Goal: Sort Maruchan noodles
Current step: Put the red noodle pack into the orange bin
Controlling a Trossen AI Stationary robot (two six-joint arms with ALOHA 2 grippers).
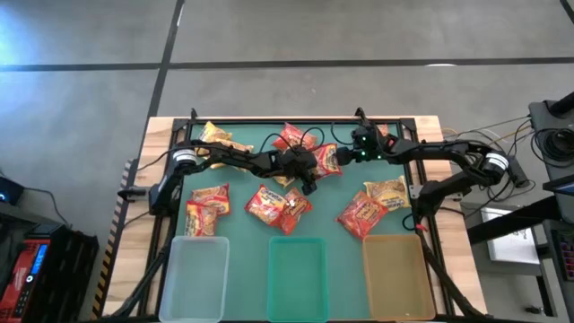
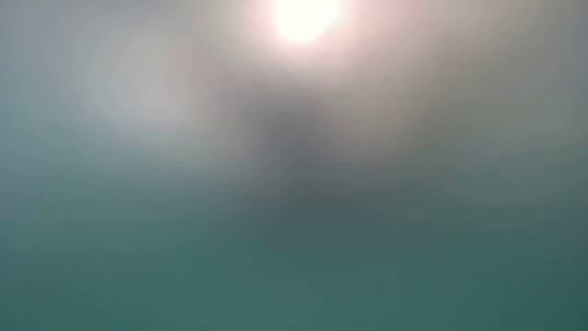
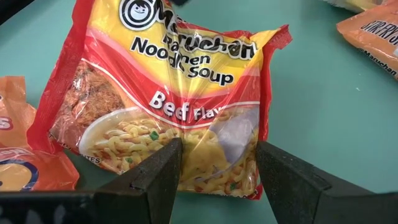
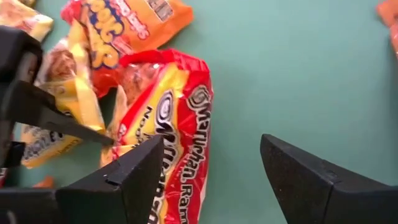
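The left gripper (image 1: 309, 184) is hovering over the middle of the green table (image 1: 332, 193), its two dark fingers (image 3: 163, 177) standing apart over the lower edge of a red and yellow crinkly plastic beef-flavour Maruchan packet (image 3: 168, 106) that is lying flat on the mat; nothing is being held. An orange-red packet (image 3: 25, 155) is lying touching that packet's one side, and a corner of another orange packet (image 3: 370, 31) is showing well apart on the other.

The right gripper (image 1: 345, 154) is reaching in from the right toward the table's far middle, its fingers (image 4: 130, 177) spread wide and empty. A red packet (image 4: 174, 130) is sitting by one finger, bunched up against yellow and orange packets (image 4: 118, 31) just beside it.

The other noodle packets are lying scattered: a yellow one (image 1: 215, 136) near the far left corner, red ones (image 1: 208, 205) by the left edge, a cluster (image 1: 278, 205) near the middle, and red and yellow ones (image 1: 372, 206) toward the right edge. Three shallow rectangular trays are lining the near edge: a clear one (image 1: 193, 269), a green one (image 1: 298, 267) and an amber one (image 1: 396, 269).

The low view is showing only a blur.
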